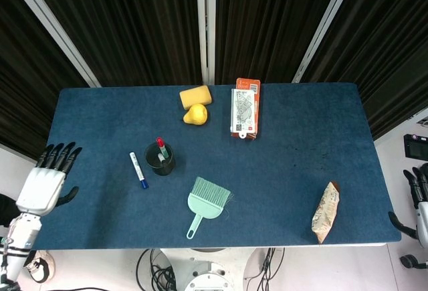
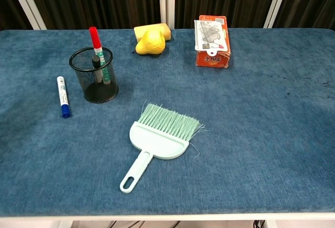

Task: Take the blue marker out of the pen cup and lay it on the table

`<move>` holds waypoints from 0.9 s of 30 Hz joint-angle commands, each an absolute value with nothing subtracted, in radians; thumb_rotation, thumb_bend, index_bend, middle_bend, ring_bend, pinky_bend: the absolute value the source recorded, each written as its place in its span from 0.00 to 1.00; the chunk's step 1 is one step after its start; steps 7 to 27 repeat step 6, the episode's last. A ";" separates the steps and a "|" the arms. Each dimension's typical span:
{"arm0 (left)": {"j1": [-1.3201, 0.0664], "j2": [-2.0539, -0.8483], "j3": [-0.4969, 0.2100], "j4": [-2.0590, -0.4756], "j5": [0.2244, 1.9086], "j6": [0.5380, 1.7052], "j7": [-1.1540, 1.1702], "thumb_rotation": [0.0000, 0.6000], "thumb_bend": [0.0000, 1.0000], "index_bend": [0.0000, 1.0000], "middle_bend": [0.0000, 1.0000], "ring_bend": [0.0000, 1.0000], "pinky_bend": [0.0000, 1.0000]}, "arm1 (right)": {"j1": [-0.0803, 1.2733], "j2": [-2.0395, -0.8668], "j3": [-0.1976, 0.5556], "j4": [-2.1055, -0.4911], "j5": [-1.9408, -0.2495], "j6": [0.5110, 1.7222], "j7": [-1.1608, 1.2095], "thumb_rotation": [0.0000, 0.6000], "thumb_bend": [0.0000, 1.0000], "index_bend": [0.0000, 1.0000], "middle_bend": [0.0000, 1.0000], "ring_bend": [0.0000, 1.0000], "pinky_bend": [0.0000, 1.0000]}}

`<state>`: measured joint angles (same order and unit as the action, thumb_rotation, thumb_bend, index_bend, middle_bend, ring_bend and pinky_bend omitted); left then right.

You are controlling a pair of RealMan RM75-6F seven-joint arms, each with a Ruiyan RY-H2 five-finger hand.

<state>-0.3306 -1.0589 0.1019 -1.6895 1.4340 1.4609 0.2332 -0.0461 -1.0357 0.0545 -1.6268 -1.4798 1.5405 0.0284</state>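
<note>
I see the marker [image 1: 138,170] lying flat on the table [image 1: 287,164], just left of the cup [image 1: 160,159]. My left hand [image 1: 45,185] hangs empty, fingers spread, off the table's edge. I can't tell my right hand's [image 1: 418,205] state.

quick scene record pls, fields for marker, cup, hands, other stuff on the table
blue marker: lies flat on the table, left of the pen cup, apart from it, cap toward the front edge
pen cup: upright, black mesh, holds a red marker and a green marker
left hand: at the table's left edge, fingers spread, holds nothing
right hand: off the table's right side, holds nothing
task state: looks done
other: green brush, yellow sponge, yellow pear, orange box, snack bag
</note>
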 commanded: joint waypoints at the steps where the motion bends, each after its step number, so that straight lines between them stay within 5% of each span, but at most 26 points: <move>1: -0.211 -1.127 0.144 -1.518 1.482 1.562 0.152 1.00 0.26 0.03 0.00 0.00 0.04 | -0.045 -1.078 0.042 -1.579 -1.538 1.576 0.029 1.00 0.18 0.00 0.00 0.00 0.00; 6: -0.149 -1.187 0.119 -1.395 1.495 1.630 0.083 1.00 0.26 0.03 0.00 0.00 0.03 | -0.035 -1.097 0.039 -1.567 -1.541 1.562 0.014 1.00 0.18 0.00 0.00 0.00 0.00; 27: -0.149 -1.187 0.119 -1.395 1.495 1.630 0.083 1.00 0.26 0.03 0.00 0.00 0.03 | -0.035 -1.097 0.039 -1.567 -1.541 1.562 0.014 1.00 0.18 0.00 0.00 0.00 0.00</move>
